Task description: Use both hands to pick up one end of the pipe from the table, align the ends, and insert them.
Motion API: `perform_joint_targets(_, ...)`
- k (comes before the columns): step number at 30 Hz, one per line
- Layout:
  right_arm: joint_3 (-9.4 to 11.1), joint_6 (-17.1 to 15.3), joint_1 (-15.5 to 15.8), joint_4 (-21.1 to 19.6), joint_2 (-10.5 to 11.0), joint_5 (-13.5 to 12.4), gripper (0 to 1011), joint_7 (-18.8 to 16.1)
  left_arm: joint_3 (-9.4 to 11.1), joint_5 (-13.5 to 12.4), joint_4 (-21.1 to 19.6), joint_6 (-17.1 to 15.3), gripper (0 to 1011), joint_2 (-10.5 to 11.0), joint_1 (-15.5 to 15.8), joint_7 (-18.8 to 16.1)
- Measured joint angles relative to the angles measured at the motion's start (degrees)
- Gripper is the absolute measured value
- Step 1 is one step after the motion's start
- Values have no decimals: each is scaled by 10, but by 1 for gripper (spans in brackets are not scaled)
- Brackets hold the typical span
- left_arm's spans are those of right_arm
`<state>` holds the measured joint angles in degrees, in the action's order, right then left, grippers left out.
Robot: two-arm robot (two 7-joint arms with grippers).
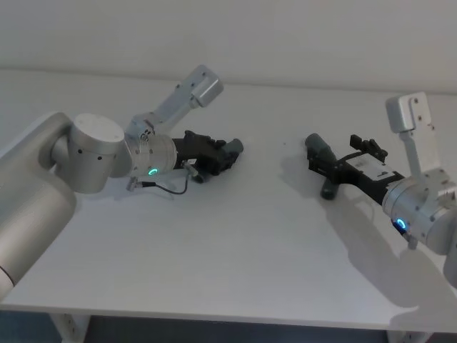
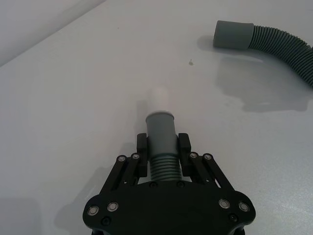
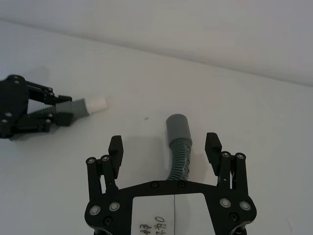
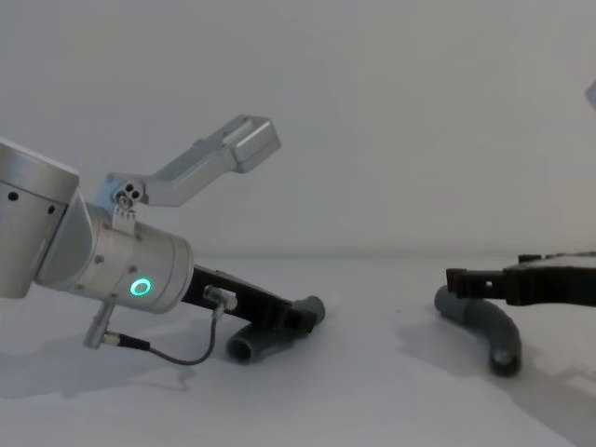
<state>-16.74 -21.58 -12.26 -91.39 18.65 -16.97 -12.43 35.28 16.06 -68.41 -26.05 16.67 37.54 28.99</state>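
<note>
While the white table (image 1: 235,243) spreads broad under both arms, the left gripper (image 2: 163,147) is clamped on the left pipe (image 2: 160,128). Its two fingers (image 2: 142,147) press against the smooth grey collar, which juts out ahead of the fingertips and ends in a white tip (image 2: 159,97). From the chest, that pipe slants: the collar end is farther back, ahead of the gripper, and the other end is nearer the camera, both down at the table. Well apart from it, the right gripper (image 3: 164,143) sits low over the table with its jaws spread wide. The right pipe (image 3: 177,128) lies on the table between them, touching neither finger, its collar reaching just beyond the fingertips and its ribbed length curving back under the palm. The two collars point roughly toward each other across the table. A green ring (image 4: 140,287) glows on the left wrist.
</note>
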Motion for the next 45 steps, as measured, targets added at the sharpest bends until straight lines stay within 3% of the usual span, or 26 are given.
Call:
perform_joint_targets(11, -5, -36, -14, 11, 5, 14, 1001, -1, 0, 0, 0, 0, 359, 0, 0, 0)
perform_joint_targets(29, 14, -125, -33, 18, -23, 7, 1001, 20, 0, 0, 0, 0, 359, 0, 0, 0)
perform_joint_targets(45, 8, -148, -44, 26, -31, 14, 1001, 16, 0, 0, 0, 0, 359, 0, 0, 0)
